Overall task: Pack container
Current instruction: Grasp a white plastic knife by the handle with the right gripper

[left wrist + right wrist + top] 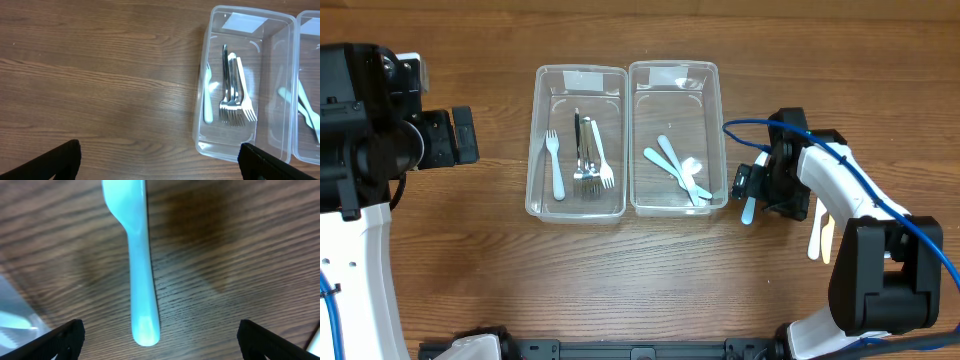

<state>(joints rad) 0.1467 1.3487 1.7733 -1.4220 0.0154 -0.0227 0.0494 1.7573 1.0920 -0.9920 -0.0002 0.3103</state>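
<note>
Two clear plastic containers stand side by side. The left container (533, 150) holds metal forks (586, 160), a white fork and a light blue fork (555, 165); it also shows in the left wrist view (200, 120). The right container (721, 120) holds several light blue and white utensils (675, 168). A light blue utensil (748, 211) lies on the table just right of it. My right gripper (765, 192) is open and sits low over this utensil, its handle (141, 285) between the fingers, untouched. My left gripper (466, 135) is open and empty, left of the containers.
Two cream-coloured utensils (819, 234) lie on the table right of my right gripper, by the arm. A blue cable (860, 180) runs along the right arm. The table is bare wood (100, 90) left of the containers.
</note>
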